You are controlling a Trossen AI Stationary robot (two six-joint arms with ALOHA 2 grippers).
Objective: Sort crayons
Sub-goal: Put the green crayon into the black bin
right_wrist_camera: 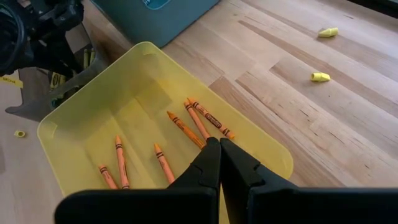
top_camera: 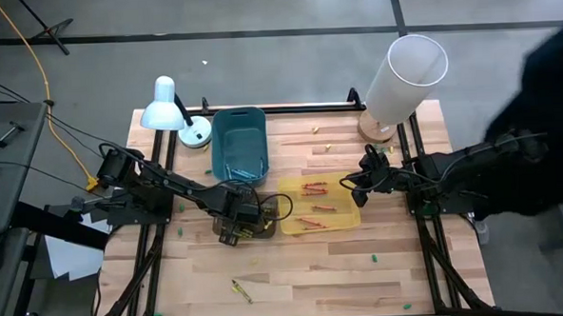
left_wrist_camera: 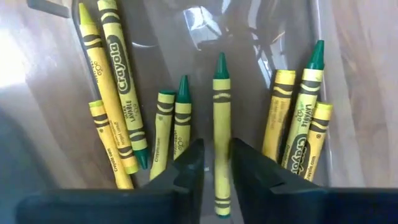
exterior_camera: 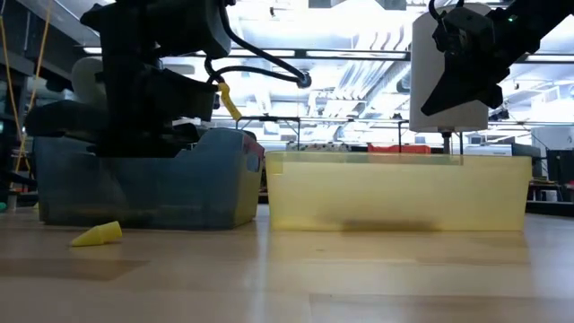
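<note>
My left gripper points down into a clear bin that holds several green and yellow-green crayons. It is open, and one green crayon lies lengthwise in the narrow gap between its fingers. My right gripper is shut and empty, and hangs above the yellow bin. On that bin's floor lie several orange crayons. The teal bin behind holds blue crayons. One loose crayon lies on the table near the front edge. My left gripper has a finger on either side of the green crayon's lower half, coming from above and lying along it. A sliver of gap shows on one side. Whether the other finger touches the crayon, I cannot tell.
A white desk lamp stands at the back left and a white cylinder at the back right. Small yellow bits and green bits lie scattered on the wood. A yellow stub lies in front of the clear bin.
</note>
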